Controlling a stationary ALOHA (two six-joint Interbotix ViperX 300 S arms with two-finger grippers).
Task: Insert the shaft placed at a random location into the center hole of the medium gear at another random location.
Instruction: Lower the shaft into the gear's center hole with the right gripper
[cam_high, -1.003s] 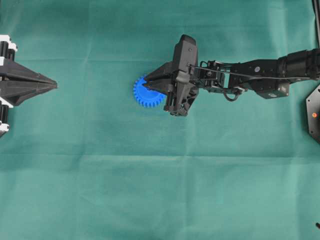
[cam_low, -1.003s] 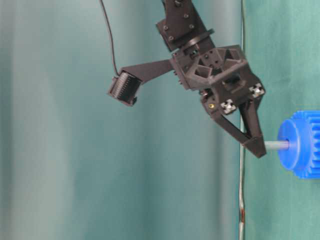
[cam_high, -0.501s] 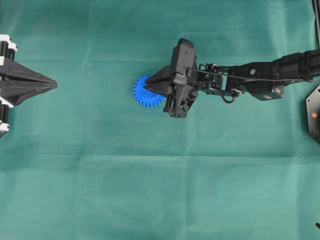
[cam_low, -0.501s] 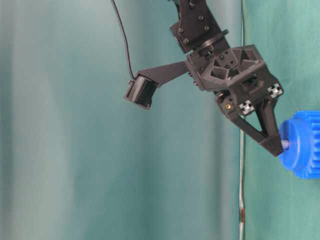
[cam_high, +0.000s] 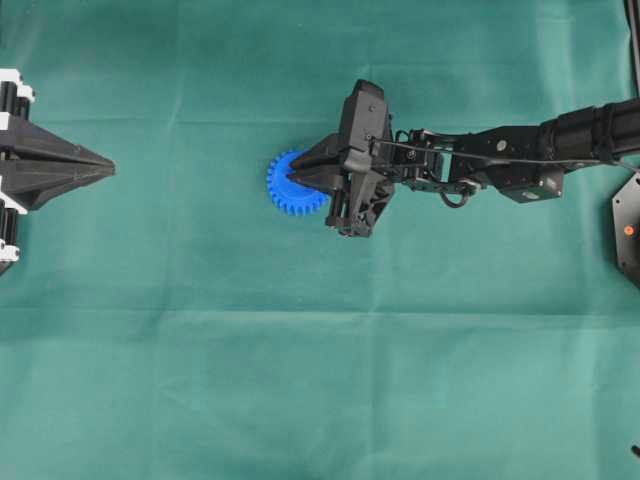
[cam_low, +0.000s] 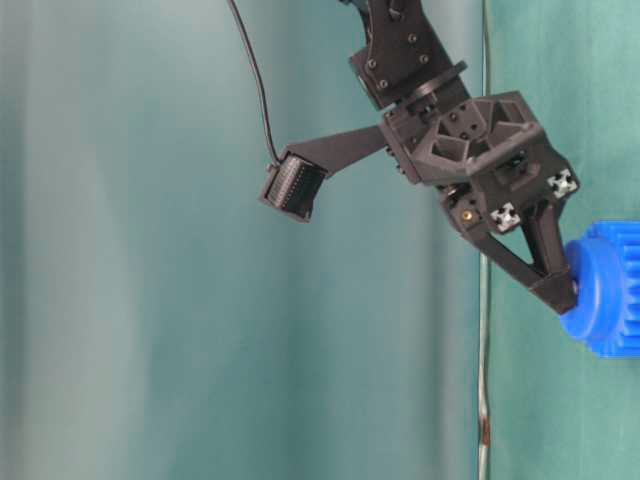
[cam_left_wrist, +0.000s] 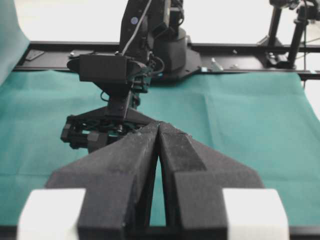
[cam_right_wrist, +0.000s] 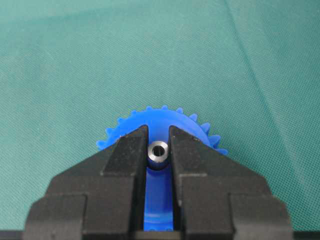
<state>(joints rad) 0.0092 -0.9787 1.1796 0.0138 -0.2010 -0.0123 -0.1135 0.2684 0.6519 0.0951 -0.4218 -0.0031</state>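
The blue medium gear (cam_high: 290, 186) lies flat on the green cloth, left of the middle. My right gripper (cam_high: 298, 178) reaches over it from the right, shut on the shaft (cam_right_wrist: 159, 151), a short silvery pin seen end-on between the fingers. The pin stands upright over the hub of the gear (cam_right_wrist: 161, 121), so the center hole is hidden beneath it. From table level the gripper (cam_low: 564, 296) has its fingertips almost down on the gear's hub (cam_low: 592, 300), with hardly any pin showing. My left gripper (cam_high: 104, 168) rests shut at the far left, its fingertips (cam_left_wrist: 150, 131) pressed together, holding nothing.
Green cloth covers the whole table. The right arm (cam_high: 500, 160) stretches in from the right edge. A black fixture (cam_high: 626, 228) sits at the right border. A black frame rail (cam_left_wrist: 240, 47) runs along the far side behind the right arm's base.
My right gripper has gone down toward the gear with the shaft. A clear length of pin showed between fingers and hub a second ago; now almost none does. The left arm stayed still.
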